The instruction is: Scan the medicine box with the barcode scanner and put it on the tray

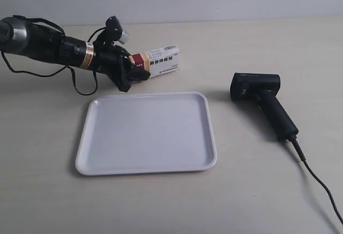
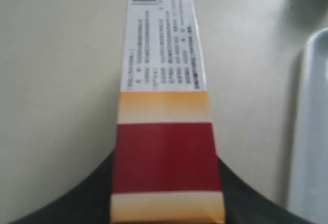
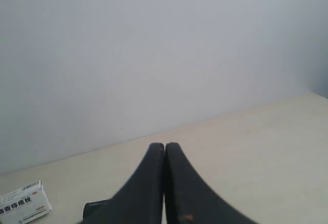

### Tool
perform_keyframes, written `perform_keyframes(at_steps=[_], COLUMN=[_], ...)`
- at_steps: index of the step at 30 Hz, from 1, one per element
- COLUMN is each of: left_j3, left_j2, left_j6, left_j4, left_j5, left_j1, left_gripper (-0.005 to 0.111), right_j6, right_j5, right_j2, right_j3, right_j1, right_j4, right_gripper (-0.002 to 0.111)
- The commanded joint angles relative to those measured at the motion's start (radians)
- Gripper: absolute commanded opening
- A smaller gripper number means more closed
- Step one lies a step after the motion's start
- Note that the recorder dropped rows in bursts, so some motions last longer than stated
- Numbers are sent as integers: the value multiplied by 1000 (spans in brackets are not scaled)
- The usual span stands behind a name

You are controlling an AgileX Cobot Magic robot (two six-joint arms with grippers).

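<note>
Now gripping the medicine box (image 1: 161, 61) by its red and tan end in the left tool (image 1: 131, 73), just above the worktop (image 1: 48, 202) and behind the tray (image 1: 147, 132). Pressed shut on nothing, the right tool (image 3: 165, 149). Lying on its side on the worktop beside the tray: the barcode scanner (image 1: 262, 100).

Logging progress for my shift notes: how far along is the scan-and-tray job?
Early. Done: the left gripper has gripped the medicine box at its red end, beyond the tray. The barcode scanner lies on the table, the right gripper shut and empty. Left: scanning, then traying.
</note>
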Motion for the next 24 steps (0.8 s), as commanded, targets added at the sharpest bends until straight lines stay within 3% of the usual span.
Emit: perform_keyframes(at_steps=[1, 4, 7, 11, 16, 21, 24], left_j3=[44, 164, 317, 472, 640, 718, 746], left_j2=[-166, -338, -478, -592, -706, -751, -751], left_j6=[-13, 34, 121, 181, 259, 255, 255], left_j4=[21, 21, 21, 21, -37, -39, -39], left_j5=[-163, -139, -33, 150, 385, 390, 395], left_j1=[-7, -30, -83, -156, -224, -221, -221], left_gripper=[0, 0, 0, 0, 0, 0, 0], right_j6=[4, 4, 44, 85, 83, -10, -15], right_j5=[-48, -71, -158, -215, -274, -264, -253], right_j2=[132, 387, 692, 995, 1342, 1564, 1656], right_j3=[5, -47, -93, -204, -387, -533, -589], right_j1=[-6, 1, 62, 174, 289, 291, 291], right_j4=[42, 42, 42, 30, -119, -119, -123], right_gripper=[1, 1, 1, 14, 51, 86, 99])
